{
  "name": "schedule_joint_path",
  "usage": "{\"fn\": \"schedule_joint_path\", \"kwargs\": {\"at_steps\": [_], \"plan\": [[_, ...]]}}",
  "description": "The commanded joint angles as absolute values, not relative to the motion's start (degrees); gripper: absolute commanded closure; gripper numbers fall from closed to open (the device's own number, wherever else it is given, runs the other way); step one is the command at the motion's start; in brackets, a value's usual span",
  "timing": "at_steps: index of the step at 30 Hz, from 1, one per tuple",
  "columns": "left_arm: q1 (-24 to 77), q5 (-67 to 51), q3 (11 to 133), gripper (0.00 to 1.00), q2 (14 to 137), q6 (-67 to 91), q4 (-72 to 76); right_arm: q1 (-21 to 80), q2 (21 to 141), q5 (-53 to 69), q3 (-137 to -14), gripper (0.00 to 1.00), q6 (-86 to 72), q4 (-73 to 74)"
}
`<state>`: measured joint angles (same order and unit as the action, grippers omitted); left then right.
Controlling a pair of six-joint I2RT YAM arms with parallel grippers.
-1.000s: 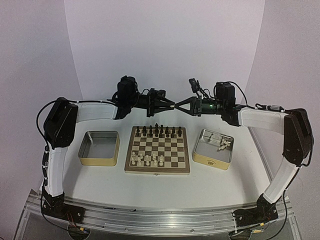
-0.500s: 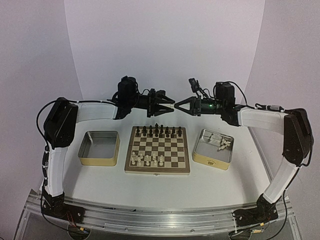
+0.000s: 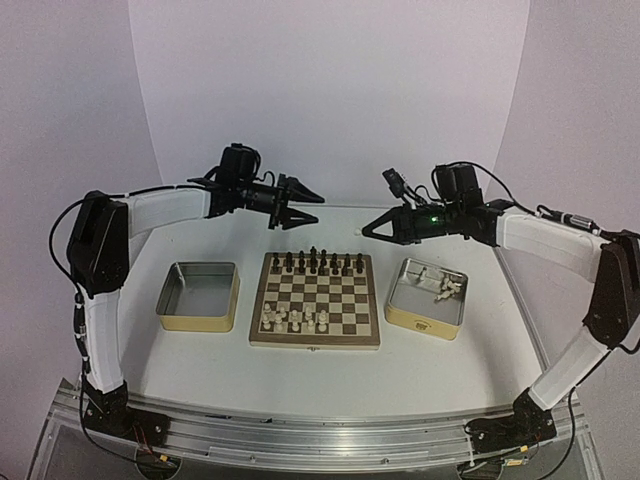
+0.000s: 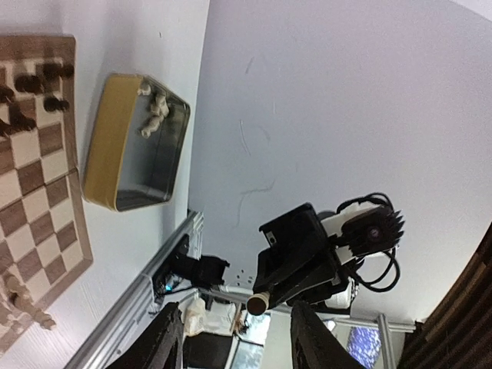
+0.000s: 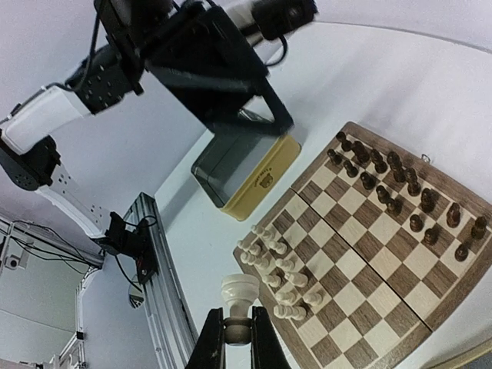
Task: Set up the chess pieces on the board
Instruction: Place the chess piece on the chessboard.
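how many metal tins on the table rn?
2. The left tin lies left of the chessboard; the right tin lies right of it, holding cream chess pieces. None looks hidden.

White table (image 3: 320, 378); pale curved backdrop (image 3: 330, 90); aluminium rail (image 3: 320, 434).

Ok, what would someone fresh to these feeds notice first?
The right tool, raised near the far side of the board, is shut on a cream-white chess piece. The left tool faces it across a gap, open and holding nothing. Below, dark pieces line the board's far rows, white ones cluster at its near left, and a few more lie in the tin on the right.
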<state>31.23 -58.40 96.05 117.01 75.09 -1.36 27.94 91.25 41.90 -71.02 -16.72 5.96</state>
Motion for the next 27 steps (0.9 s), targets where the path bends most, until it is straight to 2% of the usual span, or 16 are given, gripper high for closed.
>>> {"fn": "schedule_joint_path", "kwargs": {"at_steps": [1, 6, 11, 21, 27], "plan": [[28.84, -53.32, 101.88, 0.53, 110.83, 64.65, -12.70, 28.76, 90.19, 36.68, -76.60, 1.00, -9.97, 22.10], [27.21, -47.32, 107.84, 0.53, 110.22, 56.39, -26.66, 34.12, 96.16, 26.69, -87.36, 1.00, -4.93, 38.73], [25.35, -40.34, 110.84, 0.53, 108.53, 51.43, -35.13, 37.81, 102.32, 20.65, -96.37, 1.00, -7.76, 48.39], [20.56, -32.98, 105.79, 0.54, 102.10, 48.54, -38.85, 43.59, 116.01, 4.25, -113.27, 1.00, -16.14, 68.14], [20.30, -32.39, 104.13, 0.54, 101.12, 47.77, -38.86, 44.71, 126.56, 3.93, -123.90, 1.00, -24.71, 78.35]]}}
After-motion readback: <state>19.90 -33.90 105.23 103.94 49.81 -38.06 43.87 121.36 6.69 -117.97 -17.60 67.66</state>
